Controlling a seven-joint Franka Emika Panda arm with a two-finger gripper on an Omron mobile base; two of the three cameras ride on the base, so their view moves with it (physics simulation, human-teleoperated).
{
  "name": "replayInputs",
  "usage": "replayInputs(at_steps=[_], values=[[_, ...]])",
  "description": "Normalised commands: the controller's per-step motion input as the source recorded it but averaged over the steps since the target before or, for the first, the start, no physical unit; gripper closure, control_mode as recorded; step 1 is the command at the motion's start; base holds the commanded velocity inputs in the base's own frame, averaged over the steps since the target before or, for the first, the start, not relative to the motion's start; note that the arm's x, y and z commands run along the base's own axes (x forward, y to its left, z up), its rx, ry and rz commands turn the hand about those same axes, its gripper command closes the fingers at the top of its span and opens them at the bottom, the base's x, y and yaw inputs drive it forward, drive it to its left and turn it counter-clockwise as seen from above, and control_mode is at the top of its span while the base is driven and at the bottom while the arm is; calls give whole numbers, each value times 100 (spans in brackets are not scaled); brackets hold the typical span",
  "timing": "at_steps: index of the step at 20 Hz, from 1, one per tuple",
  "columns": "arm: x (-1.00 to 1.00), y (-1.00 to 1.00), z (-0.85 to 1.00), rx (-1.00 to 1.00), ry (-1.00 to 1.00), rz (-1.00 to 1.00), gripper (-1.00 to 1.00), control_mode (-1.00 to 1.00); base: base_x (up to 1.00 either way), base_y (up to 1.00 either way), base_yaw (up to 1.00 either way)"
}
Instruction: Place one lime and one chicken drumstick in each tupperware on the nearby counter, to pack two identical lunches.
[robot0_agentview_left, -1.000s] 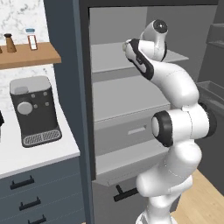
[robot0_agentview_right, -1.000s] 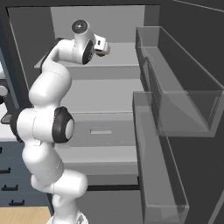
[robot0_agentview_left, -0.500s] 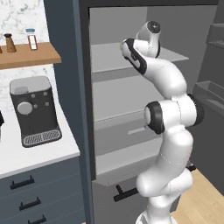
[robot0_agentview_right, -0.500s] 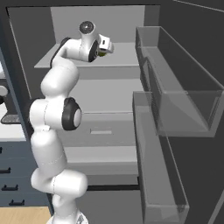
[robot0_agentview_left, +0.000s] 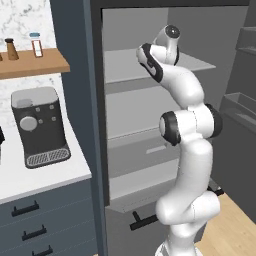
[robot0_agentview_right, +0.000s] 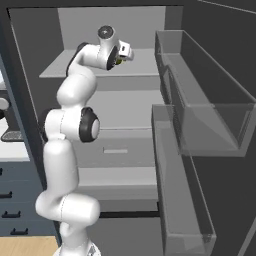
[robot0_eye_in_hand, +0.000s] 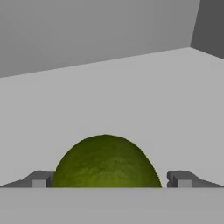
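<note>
Left base view, left to right: wooden wall shelf (robot0_agentview_left: 35, 65) carried a brown shaker (robot0_agentview_left: 11, 49) and a small jar (robot0_agentview_left: 36, 45); below it a coffee machine (robot0_agentview_left: 39, 126) sat on the white counter (robot0_agentview_left: 45, 176) over dark drawers. Right of that, the fridge (robot0_agentview_left: 145, 125) stood open and the arm (robot0_agentview_left: 187, 150) reached up to the top fridge shelf (robot0_agentview_left: 150, 65), hand turned inward. Right base view: gripper (robot0_agentview_right: 121, 55) sat over that top shelf at the back, with a small green patch at its tip; clear door bins (robot0_agentview_right: 205, 110) hung to the right. Hand view: lime (robot0_eye_in_hand: 106, 162) sat right between the two fingertips (robot0_eye_in_hand: 40, 180), one at each side, close to its flanks. Gripper looked open around the lime, still on the grey shelf surface.
</note>
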Motion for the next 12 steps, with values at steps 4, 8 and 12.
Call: replayInputs(at_steps=[4,8,12], values=[[33,0,-16,0,9,0,100,-100,0,0,0],[-4,0,-30,0,17,-1,100,-100,0,0,0],[-22,0,-36,0,12,-2,100,-100,0,0,0]])
